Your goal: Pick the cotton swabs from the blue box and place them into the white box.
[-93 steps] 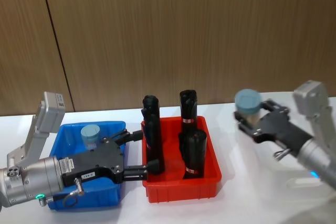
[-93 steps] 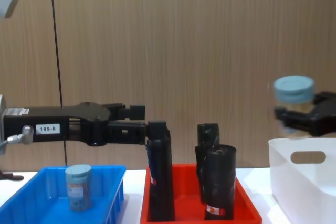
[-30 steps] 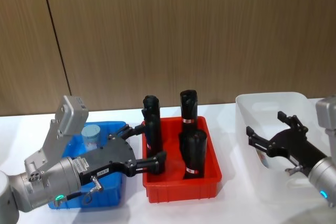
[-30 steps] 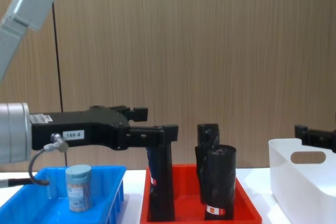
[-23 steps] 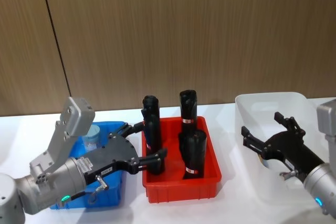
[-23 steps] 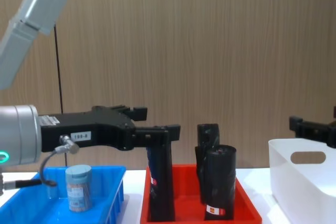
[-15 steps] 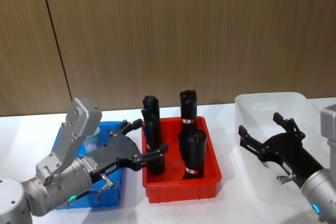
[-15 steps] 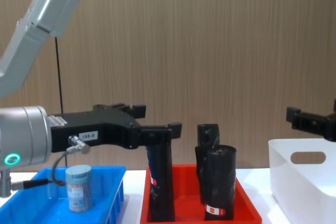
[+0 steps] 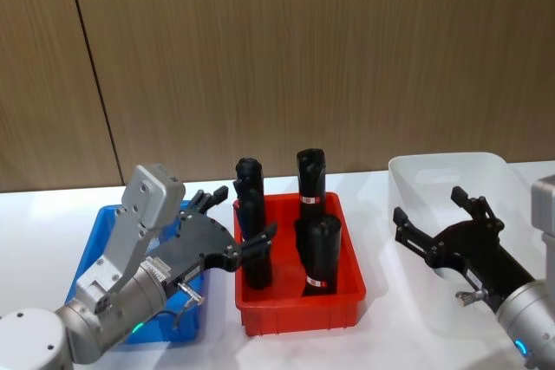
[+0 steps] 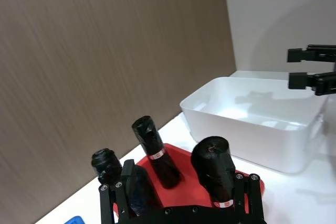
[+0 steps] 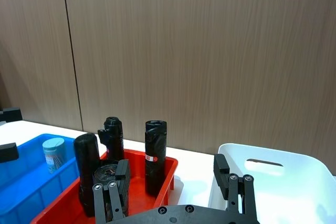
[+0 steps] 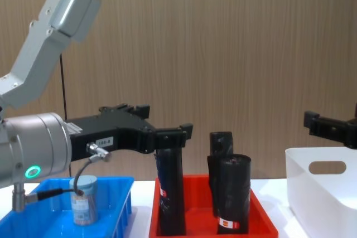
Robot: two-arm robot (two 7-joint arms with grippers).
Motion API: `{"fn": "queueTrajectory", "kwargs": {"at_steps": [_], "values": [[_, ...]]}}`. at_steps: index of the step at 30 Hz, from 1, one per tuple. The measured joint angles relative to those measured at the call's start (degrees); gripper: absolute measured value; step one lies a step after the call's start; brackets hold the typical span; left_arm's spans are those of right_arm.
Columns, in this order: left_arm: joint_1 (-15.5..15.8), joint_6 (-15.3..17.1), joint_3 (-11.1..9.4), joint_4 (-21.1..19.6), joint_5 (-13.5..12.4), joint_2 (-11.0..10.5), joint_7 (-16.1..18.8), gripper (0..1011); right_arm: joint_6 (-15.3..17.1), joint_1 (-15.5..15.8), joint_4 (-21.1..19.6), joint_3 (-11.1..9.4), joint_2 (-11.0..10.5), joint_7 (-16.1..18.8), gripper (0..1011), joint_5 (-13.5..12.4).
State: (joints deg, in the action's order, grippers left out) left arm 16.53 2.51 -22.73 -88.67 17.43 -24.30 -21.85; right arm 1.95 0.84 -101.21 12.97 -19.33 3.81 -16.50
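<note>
While the left arm (image 9: 130, 279) bulks across the lower left of the head view, its grey casing covers much of the blue box (image 9: 92, 244), and it takes the chest view to open that bin up. Over at the lower right of the head frame sits the white box (image 9: 447, 160), tallest bin on the table (image 9: 52, 214). The left wrist view looks down into it from afar and shows a pale floor with shadows, but the near wall hides part, so I cannot tell what lies inside. The right gripper (image 9: 427, 204) hangs in front of that box, fingers spread apart and empty. In the chest view one finger pokes in from the right edge, above the rim.

Centre frame, the red bin (image 9: 299, 314) holds four black rolls (image 9: 319, 249), all standing upright. The left gripper (image 9: 245, 211) is at centre-left, fingers wide apart and gripping nothing. From the chest view it sits level with the top of the leftmost roll, and whether it touches I cannot tell.

Now the small one: the chest view shows a single cotton swabs jar (image 12: 85, 204) upright inside the blue box at lower left, and the right wrist view shows it too, grey-blue lid up
</note>
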Motion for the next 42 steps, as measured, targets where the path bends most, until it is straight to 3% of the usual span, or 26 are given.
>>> {"fn": "queueTrajectory", "kwargs": {"at_steps": [26,32,42], "values": [[-2.7,-1.5,-3.0,-4.1,-5.3,2.2,18.9,1004,0.0,0.0,0.0,0.0,0.0,0.0,1001,0.0],[-3.0,-1.7,-3.3,-4.5,-5.9,2.4,20.9,1004,0.0,0.0,0.0,0.0,0.0,0.0,1001,0.0],[-3.0,-1.8,-3.3,-4.6,-6.0,2.4,21.2,1004,0.0,0.0,0.0,0.0,0.0,0.0,1001,0.0]]}}
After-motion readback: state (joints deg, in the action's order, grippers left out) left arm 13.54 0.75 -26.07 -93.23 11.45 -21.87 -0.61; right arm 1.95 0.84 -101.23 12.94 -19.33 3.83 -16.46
